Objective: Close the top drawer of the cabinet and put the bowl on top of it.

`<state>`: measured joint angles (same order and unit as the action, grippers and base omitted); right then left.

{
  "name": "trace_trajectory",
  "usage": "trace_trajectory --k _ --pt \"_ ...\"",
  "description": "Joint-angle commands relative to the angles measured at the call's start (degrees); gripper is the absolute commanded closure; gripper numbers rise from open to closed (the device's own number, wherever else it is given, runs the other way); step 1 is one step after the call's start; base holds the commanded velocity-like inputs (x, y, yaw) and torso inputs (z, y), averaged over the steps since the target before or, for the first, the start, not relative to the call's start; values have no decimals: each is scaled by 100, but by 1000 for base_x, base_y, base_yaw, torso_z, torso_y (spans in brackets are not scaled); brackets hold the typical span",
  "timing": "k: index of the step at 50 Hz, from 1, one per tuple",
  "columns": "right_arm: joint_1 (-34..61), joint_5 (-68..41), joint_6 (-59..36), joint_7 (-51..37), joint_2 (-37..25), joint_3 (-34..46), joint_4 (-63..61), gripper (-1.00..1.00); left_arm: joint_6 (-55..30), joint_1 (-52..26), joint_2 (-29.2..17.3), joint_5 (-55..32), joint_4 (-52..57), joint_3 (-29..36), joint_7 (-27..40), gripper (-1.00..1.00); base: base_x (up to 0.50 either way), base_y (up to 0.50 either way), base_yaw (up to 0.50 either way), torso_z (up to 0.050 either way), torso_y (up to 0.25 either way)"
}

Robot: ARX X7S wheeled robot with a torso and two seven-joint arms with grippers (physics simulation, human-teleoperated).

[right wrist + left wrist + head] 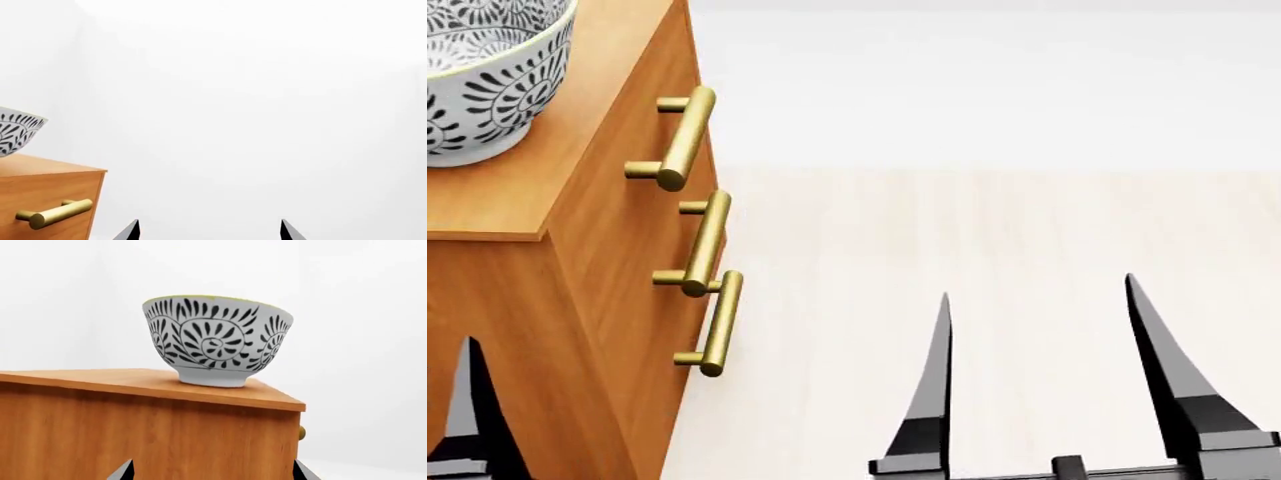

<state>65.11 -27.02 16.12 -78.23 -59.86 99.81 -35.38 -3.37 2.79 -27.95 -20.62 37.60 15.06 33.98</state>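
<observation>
Bowl [218, 340] sits upright on the cabinet [521, 190] top, near its front edge, and the top drawer [641, 215] looks flush, so I judge the job done. Best now: ease both arms clear without nudging anything. Right gripper [1034, 340] is spread wide and empty. Left gripper [212, 471] looks spread too, though only its tips show.

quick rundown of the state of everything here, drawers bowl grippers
top drawer: shut, its front flush with the two below
two lower drawers: shut
bowl: upright, resting on the cabinet top, free of both grippers
cabinet: upright, carrying the bowl near one corner
left gripper: open, holding nothing
right gripper: open, holding nothing, clear of the cabinet
</observation>
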Motion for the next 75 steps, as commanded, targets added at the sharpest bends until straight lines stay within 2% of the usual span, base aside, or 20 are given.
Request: trace_trajectory --k 1,38,75 --pt "7 382 -298 -209 -190 -24 -529 -100 64 118 -70 122 235 -41 78 -100 0 0 0 0 0" --pt "-161 1117 -1046 -650 -415 -223 -1445 -100 510 664 -238 650 896 -171 291 -100 0 0 0 0 0" --pt "-580 1685 -1345 -861 -706 -550 -2026 -100 704 912 -321 917 1285 -240 419 -100 0 0 0 0 0"
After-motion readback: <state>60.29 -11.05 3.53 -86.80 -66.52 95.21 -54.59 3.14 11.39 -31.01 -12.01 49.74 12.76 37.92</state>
